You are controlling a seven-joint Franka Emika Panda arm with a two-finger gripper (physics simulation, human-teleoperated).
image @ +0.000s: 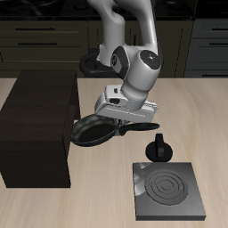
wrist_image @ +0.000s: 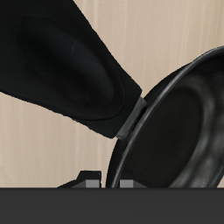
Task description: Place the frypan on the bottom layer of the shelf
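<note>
Beside shelf [image: 36, 129] | frypan [image: 92, 131]: round, shallow, black | tool [image: 114, 123]: clamped on frypan rim

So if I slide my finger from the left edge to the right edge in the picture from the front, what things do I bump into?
Shelf → frypan → black stove knob. The stove plate sits nearer the front edge, overlapping the knob's spot, so its place in the order is unclear.

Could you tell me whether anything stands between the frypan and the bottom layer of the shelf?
Nothing visible does. The frypan hangs under the pincer, right beside the shelf, with only bare table below. The stove knob and the stove plate sit on the pan's far side, away from the shelf.
</note>
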